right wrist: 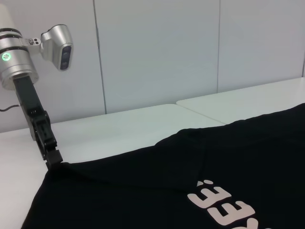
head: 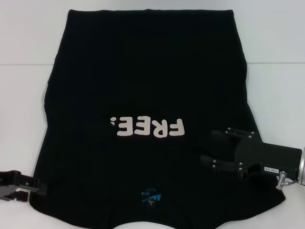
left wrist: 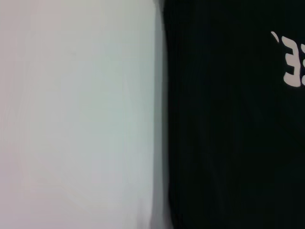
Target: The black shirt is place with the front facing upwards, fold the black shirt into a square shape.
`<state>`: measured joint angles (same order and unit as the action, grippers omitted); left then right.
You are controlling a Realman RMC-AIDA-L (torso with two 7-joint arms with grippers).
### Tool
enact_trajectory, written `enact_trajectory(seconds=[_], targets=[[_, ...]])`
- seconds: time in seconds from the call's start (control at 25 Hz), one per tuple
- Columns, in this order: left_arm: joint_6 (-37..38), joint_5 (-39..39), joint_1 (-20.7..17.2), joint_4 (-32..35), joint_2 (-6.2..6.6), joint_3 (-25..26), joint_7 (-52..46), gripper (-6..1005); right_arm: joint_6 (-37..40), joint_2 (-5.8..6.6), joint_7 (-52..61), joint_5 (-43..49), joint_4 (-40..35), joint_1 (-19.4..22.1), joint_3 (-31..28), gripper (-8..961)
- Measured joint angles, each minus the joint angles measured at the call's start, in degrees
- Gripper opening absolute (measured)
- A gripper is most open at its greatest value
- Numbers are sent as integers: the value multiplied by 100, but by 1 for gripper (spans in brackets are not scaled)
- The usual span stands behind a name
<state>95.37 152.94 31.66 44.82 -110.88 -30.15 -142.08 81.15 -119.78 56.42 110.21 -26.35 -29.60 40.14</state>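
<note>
The black shirt (head: 143, 81) lies flat on the white table (head: 24, 105), collar and blue neck label (head: 151, 196) nearest me, pale "FREE!" lettering (head: 147, 127) face up. My left gripper (head: 42, 187) is at the shirt's near left edge. In the right wrist view this gripper (right wrist: 53, 160) is closed on the shirt's (right wrist: 167, 191) corner, which is slightly raised. My right gripper (head: 208, 147) is open and empty above the shirt's near right part. The left wrist view shows the shirt's (left wrist: 228, 133) side edge on the table (left wrist: 76, 114).
A seam line (head: 267, 63) crosses the table behind the shirt's middle. White wall panels (right wrist: 157, 52) stand beyond the table in the right wrist view. Bare table surface lies on both sides of the shirt.
</note>
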Motion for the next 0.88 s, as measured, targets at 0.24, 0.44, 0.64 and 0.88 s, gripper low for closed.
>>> enact_trajectory(seconds=[0.24, 0.44, 0.64, 0.88], targets=[[-7, 6, 65, -35, -47, 0, 20, 736, -1, 0, 0, 0, -2, -9, -7, 780], [-19, 14, 114, -43, -69, -15, 37, 736, 0, 0, 0, 0, 6, -16, -7, 779], [-14, 16, 128, -21, -95, -203, 14, 736, 5, 0, 11, -1, 12, -19, -6, 778], [-42, 12, 146, 25, -112, -302, -20, 715, 65, 0, 29, -7, 6, -19, -7, 777]])
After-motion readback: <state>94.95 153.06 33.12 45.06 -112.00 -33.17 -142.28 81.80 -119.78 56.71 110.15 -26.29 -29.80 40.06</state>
